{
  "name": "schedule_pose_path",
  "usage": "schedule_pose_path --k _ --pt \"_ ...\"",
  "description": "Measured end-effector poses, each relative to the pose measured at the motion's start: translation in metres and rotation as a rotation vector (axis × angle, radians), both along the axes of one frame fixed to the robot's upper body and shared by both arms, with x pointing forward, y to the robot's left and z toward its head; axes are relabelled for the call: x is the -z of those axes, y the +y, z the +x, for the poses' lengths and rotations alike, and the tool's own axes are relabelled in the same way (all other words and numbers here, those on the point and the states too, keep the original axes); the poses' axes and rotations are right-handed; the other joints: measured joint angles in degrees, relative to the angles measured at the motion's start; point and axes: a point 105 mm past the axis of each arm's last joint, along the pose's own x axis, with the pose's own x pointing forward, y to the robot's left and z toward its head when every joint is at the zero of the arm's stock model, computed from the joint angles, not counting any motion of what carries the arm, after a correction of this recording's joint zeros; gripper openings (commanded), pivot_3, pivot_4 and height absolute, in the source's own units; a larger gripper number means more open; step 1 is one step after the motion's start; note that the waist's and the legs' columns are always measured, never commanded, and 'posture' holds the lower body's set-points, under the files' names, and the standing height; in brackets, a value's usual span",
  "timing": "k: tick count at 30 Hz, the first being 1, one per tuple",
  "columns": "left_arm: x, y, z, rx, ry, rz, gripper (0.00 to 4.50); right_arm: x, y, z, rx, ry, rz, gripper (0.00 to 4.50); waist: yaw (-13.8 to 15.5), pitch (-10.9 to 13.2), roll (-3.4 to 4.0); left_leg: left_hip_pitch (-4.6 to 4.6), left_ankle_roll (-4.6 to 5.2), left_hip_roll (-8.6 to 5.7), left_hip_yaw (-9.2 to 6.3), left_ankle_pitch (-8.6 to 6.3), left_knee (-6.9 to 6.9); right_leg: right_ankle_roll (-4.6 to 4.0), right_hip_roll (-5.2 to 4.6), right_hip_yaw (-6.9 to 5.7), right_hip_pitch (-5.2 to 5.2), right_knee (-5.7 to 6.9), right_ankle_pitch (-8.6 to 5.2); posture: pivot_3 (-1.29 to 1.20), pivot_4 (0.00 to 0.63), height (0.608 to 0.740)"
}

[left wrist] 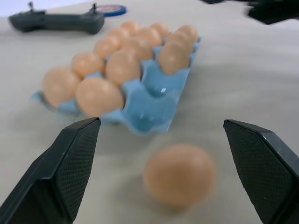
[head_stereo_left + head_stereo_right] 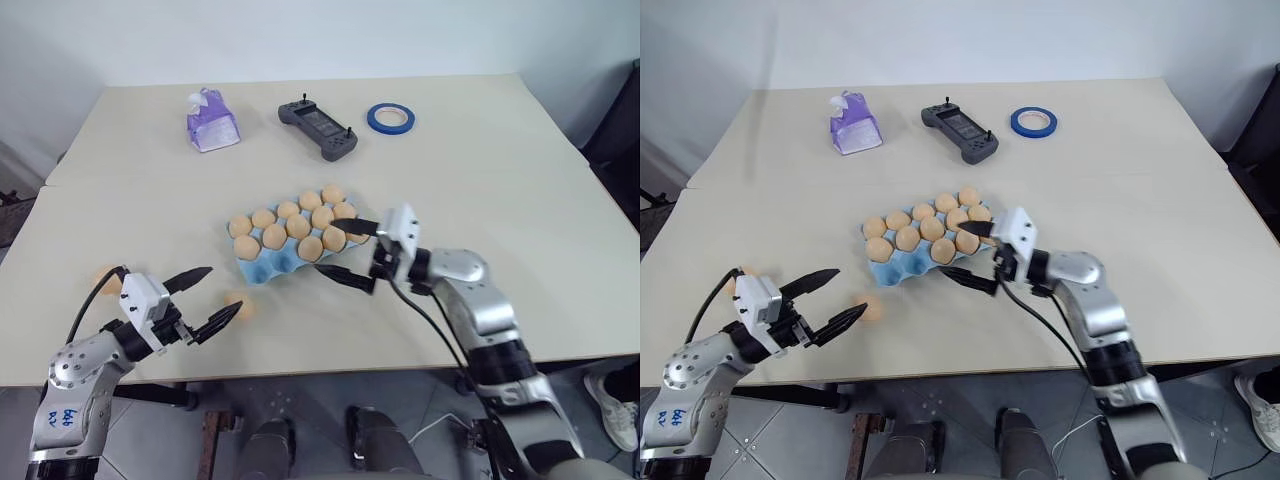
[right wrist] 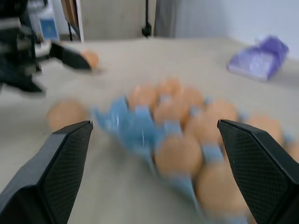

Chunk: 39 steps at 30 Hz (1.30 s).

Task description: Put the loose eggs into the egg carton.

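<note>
The light blue egg carton (image 2: 262,268) lies mid-table, most cups filled with tan eggs (image 2: 298,227); cups at its near left end (image 1: 145,113) are empty. One loose egg (image 2: 240,306) rests on the table just beyond my left gripper (image 2: 224,289), which is open; in the left wrist view this egg (image 1: 179,173) sits between and ahead of the fingers. Another loose egg (image 2: 110,283) lies behind the left wrist. My right gripper (image 2: 337,250) is open at the carton's right end, holding nothing, with one finger over the eggs and the other in front of the carton.
At the back of the table lie a purple bag (image 2: 212,122), a black controller (image 2: 318,126) and a blue tape roll (image 2: 390,118). The table's front edge (image 2: 300,372) runs close behind my left gripper.
</note>
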Motion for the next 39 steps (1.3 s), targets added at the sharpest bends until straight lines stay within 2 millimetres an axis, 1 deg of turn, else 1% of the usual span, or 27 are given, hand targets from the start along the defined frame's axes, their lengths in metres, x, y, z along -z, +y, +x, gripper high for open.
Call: schedule_pose_path --k 3,5,8,12,14,15,16,17,18,20,21,22,25,27,29,30,31,33,34,37,38,39 --pt "0.005 0.024 -0.010 -0.067 0.030 0.038 4.50 0.009 -0.040 -0.012 0.032 -0.038 -0.074 4.48 -0.10 0.01 -0.01 0.02 0.01 0.04 0.04 -0.01 -0.03 -0.02 0.03 0.01 0.00 -0.02 -0.01 0.00 0.150 0.740" --pt "0.010 0.041 -0.016 -0.117 0.058 0.047 4.50 0.011 -0.057 -0.019 0.041 -0.033 -0.074 4.48 -0.42 0.01 -0.02 0.10 0.00 0.17 0.26 -0.03 -0.04 -0.05 0.14 0.14 0.01 0.01 -0.01 0.00 0.150 0.740" --pt "0.020 0.053 -0.025 -0.148 0.105 0.053 4.50 0.017 -0.066 -0.030 0.009 -0.015 -0.082 4.48 -0.36 0.04 -0.07 0.29 -0.02 0.35 0.47 -0.05 0.02 -0.11 0.31 0.28 0.15 -0.02 0.02 0.00 0.150 0.740" --pt "0.028 0.058 -0.031 -0.153 0.145 0.050 4.50 0.033 -0.074 -0.043 -0.031 -0.014 -0.131 4.48 -0.05 0.05 -0.09 0.35 -0.02 0.52 0.44 -0.09 0.26 -0.17 0.44 0.25 0.44 -0.24 0.06 0.00 0.150 0.740" --pt "0.029 0.053 -0.031 -0.131 0.156 0.045 4.50 0.036 -0.072 -0.046 -0.044 -0.007 -0.132 4.48 -0.04 0.06 -0.08 0.34 0.02 0.61 0.44 -0.17 0.49 -0.23 0.49 0.28 0.55 -0.31 0.14 0.00 0.150 0.740" --pt "0.029 0.047 -0.029 -0.109 0.159 0.044 4.50 0.035 -0.072 -0.046 -0.043 -0.008 -0.129 4.48 -0.05 0.06 -0.08 0.35 0.04 0.69 0.47 -0.17 0.51 -0.34 0.53 0.29 0.64 -0.47 0.19 0.00 0.150 0.740" --pt "0.028 0.040 -0.028 -0.085 0.158 0.043 4.50 0.035 -0.071 -0.045 -0.042 -0.010 -0.126 4.48 -0.06 0.06 -0.08 0.33 0.05 0.82 0.53 -0.17 0.50 -0.57 0.56 0.28 0.72 -0.69 0.21 0.00 0.150 0.740" --pt "0.027 0.034 -0.026 -0.066 0.158 0.038 4.50 0.034 -0.070 -0.045 -0.041 -0.013 -0.122 4.48 -0.06 0.06 -0.08 0.33 0.05 0.90 0.61 -0.17 0.51 -1.08 0.60 0.28 0.76 -0.80 0.01 0.00 0.150 0.740" --pt "0.026 0.028 -0.024 -0.050 0.154 0.032 4.50 0.034 -0.069 -0.044 -0.041 -0.015 -0.118 4.48 -0.05 0.06 -0.08 0.32 0.07 0.93 0.66 -0.16 0.52 -1.10 0.59 0.29 0.77 -0.80 0.00 0.00 0.150 0.740" --pt "0.024 0.016 -0.020 -0.029 0.144 0.011 4.50 0.035 -0.066 -0.044 -0.044 -0.015 -0.107 4.48 -0.03 0.06 -0.08 0.33 0.08 0.93 0.73 -0.15 0.51 -1.08 0.60 0.32 0.76 -0.80 0.02 0.00 0.150 0.740" --pt "0.022 0.010 -0.018 -0.019 0.140 0.003 4.50 0.036 -0.064 -0.044 -0.048 -0.012 -0.103 4.48 -0.02 0.06 -0.08 0.33 0.08 0.93 0.73 -0.15 0.49 -0.74 0.60 0.32 0.74 -0.78 0.21 0.00 0.150 0.740" --pt "0.022 0.005 -0.015 -0.010 0.136 -0.004 4.50 0.036 -0.062 -0.044 -0.051 -0.010 -0.099 4.48 -0.02 0.06 -0.08 0.33 0.07 0.93 0.73 -0.16 0.48 -0.19 0.60 0.32 0.71 -0.77 0.51 0.00 0.150 0.740" --pt "0.022 -0.012 -0.005 0.012 0.113 -0.015 4.50 0.039 -0.057 -0.044 -0.056 -0.001 -0.092 4.48 0.05 0.06 -0.08 0.31 0.02 0.94 0.74 -0.19 0.45 -0.19 0.63 0.30 0.65 -0.76 0.52 0.00 0.150 0.740" --pt "0.026 -0.022 0.002 0.022 0.106 -0.025 4.50 0.038 -0.055 -0.044 -0.056 -0.002 -0.084 4.48 0.03 0.06 -0.08 0.31 0.01 0.94 0.75 -0.20 0.45 -0.19 0.66 0.31 0.64 -0.74 0.52 0.00 0.150 0.740" --pt "0.030 -0.027 0.007 0.025 0.106 -0.027 4.50 0.038 -0.055 -0.043 -0.050 -0.003 -0.081 4.48 -0.06 0.06 -0.08 0.31 0.00 0.94 0.77 -0.22 0.45 -0.18 0.67 0.32 0.63 -0.74 0.52 0.00 0.150 0.740" --pt "0.033 -0.031 0.012 0.013 0.103 -0.028 4.50 0.037 -0.054 -0.043 -0.047 -0.005 -0.078 4.48 0.01 0.06 -0.07 0.31 0.01 0.94 0.77 -0.22 0.46 -0.17 0.67 0.32 0.63 -0.73 0.53 0.00 0.150 0.740" --pt "0.036 -0.034 0.017 0.008 0.099 -0.029 4.31 0.037 -0.052 -0.043 -0.050 -0.007 -0.075 4.50 0.09 0.06 -0.07 0.31 0.01 0.94 0.77 -0.22 0.47 -0.17 0.68 0.31 0.63 -0.72 0.53 0.00 0.150 0.740" --pt "0.039 -0.042 0.021 0.011 0.094 -0.035 3.88 0.036 -0.047 -0.044 -0.061 -0.013 -0.069 4.50 0.04 0.06 -0.08 0.31 0.01 0.94 0.79 -0.22 0.47 -0.16 0.69 0.34 0.63 -0.72 0.54 0.00 0.150 0.740" --pt "0.039 -0.044 0.021 0.013 0.088 -0.044 3.55 0.036 -0.045 -0.044 -0.066 -0.014 -0.068 4.50 -0.02 0.06 -0.08 0.31 0.01 0.94 0.80 -0.23 0.47 -0.15 0.69 0.35 0.62 -0.72 0.54 0.00 0.150 0.740" --pt "0.039 -0.045 0.022 -0.001 0.080 -0.062 2.57 0.037 -0.044 -0.044 -0.066 -0.013 -0.067 4.50 -0.06 0.06 -0.08 0.31 0.02 0.95 0.80 -0.24 0.46 -0.15 0.69 0.35 0.61 -0.72 0.54 0.00 0.150 0.740" --pt "0.038 -0.044 0.021 -0.006 0.082 -0.069 2.33 0.037 -0.044 -0.044 -0.064 -0.014 -0.067 4.50 -0.05 0.06 -0.08 0.31 0.02 0.95 0.80 -0.24 0.46 -0.15 0.69 0.35 0.61 -0.71 0.54 0.00 0.150 0.740" --pt "0.038 -0.042 0.019 -0.012 0.086 -0.081 2.24 0.036 -0.044 -0.044 -0.059 -0.015 -0.066 4.50 -0.09 0.06 -0.08 0.30 0.02 0.95 0.80 -0.24 0.46 -0.15 0.69 0.36 0.61 -0.71 0.54 0.00 0.150 0.740"
